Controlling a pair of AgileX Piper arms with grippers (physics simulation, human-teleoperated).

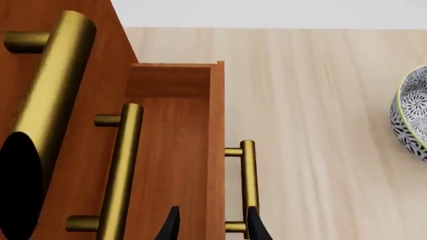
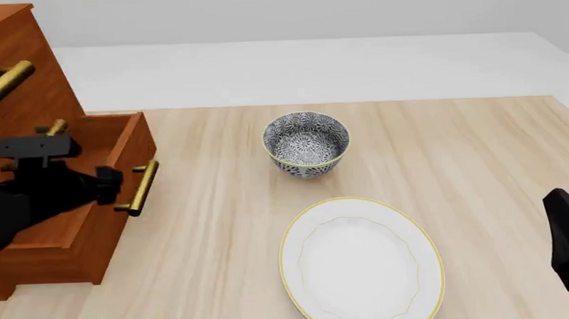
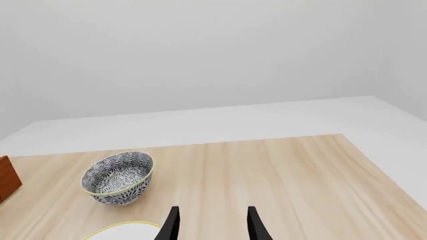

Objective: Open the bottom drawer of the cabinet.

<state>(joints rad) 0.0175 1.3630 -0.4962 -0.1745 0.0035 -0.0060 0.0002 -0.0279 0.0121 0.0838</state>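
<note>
Left gripper (image 1: 212,225) is at the bottom drawer's handle (image 1: 248,185): in the left wrist view one dark fingertip (image 1: 255,226) overlaps the near end of the brass bar, the other sits over the drawer's open inside. Jaws are spread with the bar end at one tip; can't tell whether they actually clamp it. In the front view the left arm is a black mass lying over the drawer, its gripper (image 2: 110,185) just beside the handle (image 2: 140,187).

Bottom drawer (image 2: 123,147) is pulled out from the cabinet (image 2: 20,62), sticking out toward table centre; its inside and side wall are visible. The cabinet stands at the table's left edge. The two upper drawers' brass handles (image 1: 121,170) (image 1: 57,75) stand off their closed fronts on short posts.

Right gripper (image 3: 212,225) hangs over bare table (image 3: 287,170), fingers apart, nothing between them. Front view shows only a black piece of that arm at the lower right edge.

Patterned bowl (image 2: 306,144) sits upright mid-table, well apart from the drawer. White oval plate (image 2: 362,262) with yellow rim lies nearer the camera, just beside the bowl, not touching.
</note>
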